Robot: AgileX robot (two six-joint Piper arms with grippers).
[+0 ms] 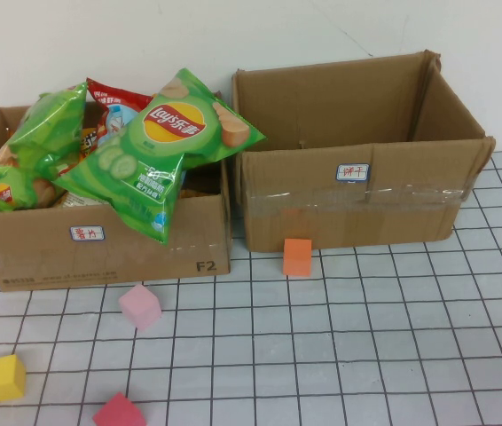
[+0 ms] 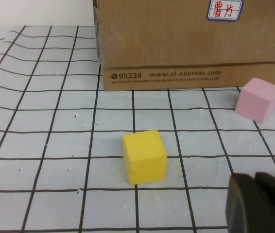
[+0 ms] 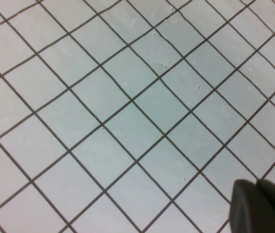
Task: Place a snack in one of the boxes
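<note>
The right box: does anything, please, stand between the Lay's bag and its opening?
Nothing visible: the green Lay's bag tops the left box, and the right box is open. Left pincer hovers near the yellow cube; right pincer over the gridded table.

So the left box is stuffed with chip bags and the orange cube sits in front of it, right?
Not quite. The left box does hold the chip bags, but the orange cube sits in front of the right box, as the high view shows.
</note>
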